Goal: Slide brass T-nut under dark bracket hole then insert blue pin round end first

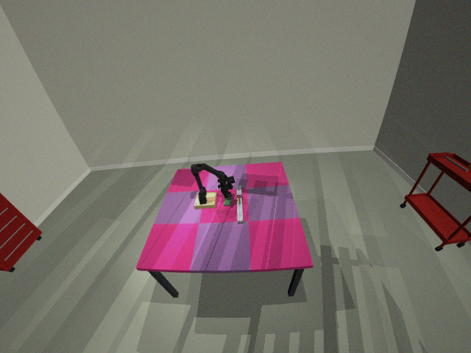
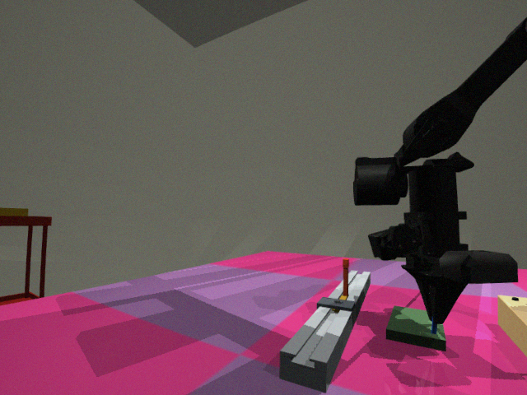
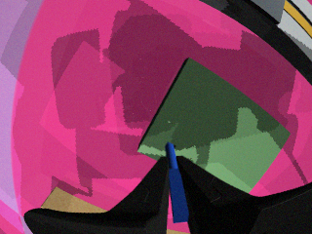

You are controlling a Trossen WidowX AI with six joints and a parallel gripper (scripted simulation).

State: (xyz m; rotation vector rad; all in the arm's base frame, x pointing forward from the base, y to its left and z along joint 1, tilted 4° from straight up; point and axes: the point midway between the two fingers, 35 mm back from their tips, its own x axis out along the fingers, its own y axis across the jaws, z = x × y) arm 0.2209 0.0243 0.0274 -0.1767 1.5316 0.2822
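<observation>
Blue pin (image 2: 434,327) (image 3: 178,195) | hand (image 2: 436,319) (image 3: 171,163): nearly closed, pinching it upright over green tray (image 1: 227,202) (image 2: 408,325) (image 3: 219,122)

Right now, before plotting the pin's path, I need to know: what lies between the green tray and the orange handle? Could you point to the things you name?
In the exterior view, part of the aluminum rail (image 2: 358,297) and a strip of pink tabletop (image 2: 374,314).

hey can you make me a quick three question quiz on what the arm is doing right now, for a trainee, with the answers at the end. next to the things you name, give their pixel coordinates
1. What colour is the pin (image 2: 433,326) (image 3: 179,195) between the fingers of the gripper (image 2: 435,318) (image 3: 171,163)?
2. True or false: the orange handle (image 2: 345,278) lies flat along the rail (image 2: 303,346) (image 1: 240,212).
3. Fill in the blank: the green tray (image 2: 408,325) (image 3: 214,107) (image 1: 227,203) sits between the rail and the ____ base of the arm.

Key: 1. Blue. 2. False, it stands up. 3. Pale yellow.
</observation>
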